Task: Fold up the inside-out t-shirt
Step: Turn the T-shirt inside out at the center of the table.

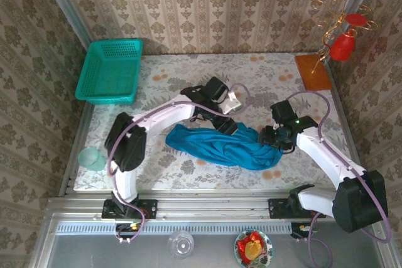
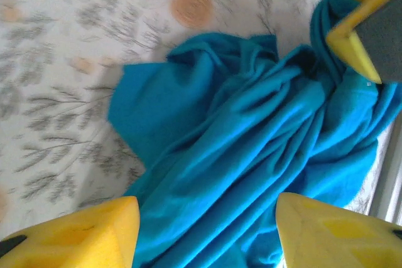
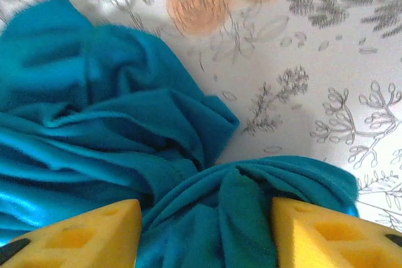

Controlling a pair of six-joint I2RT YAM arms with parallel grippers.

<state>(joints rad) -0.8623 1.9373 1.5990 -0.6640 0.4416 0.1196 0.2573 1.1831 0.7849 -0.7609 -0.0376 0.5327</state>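
The inside-out t-shirt (image 1: 220, 145) lies crumpled in a long teal-blue heap across the middle of the flowered table (image 1: 182, 70). My left gripper (image 1: 227, 125) hangs over the heap's far edge. In the left wrist view its yellow fingers stand open (image 2: 207, 208) above the folds of the t-shirt (image 2: 251, 155), gripping nothing. My right gripper (image 1: 271, 139) is at the heap's right end. It is open (image 3: 206, 208), and a bunched ridge of the t-shirt (image 3: 94, 123) rises between its pads. One of the right gripper's fingers (image 2: 352, 42) shows at the top right of the left wrist view.
A turquoise-green mesh basket (image 1: 110, 70) stands at the table's far left corner. A wooden board (image 1: 312, 71) and a stand with red ornaments (image 1: 344, 42) are at the far right. A pale glass (image 1: 92, 158) sits on the left edge.
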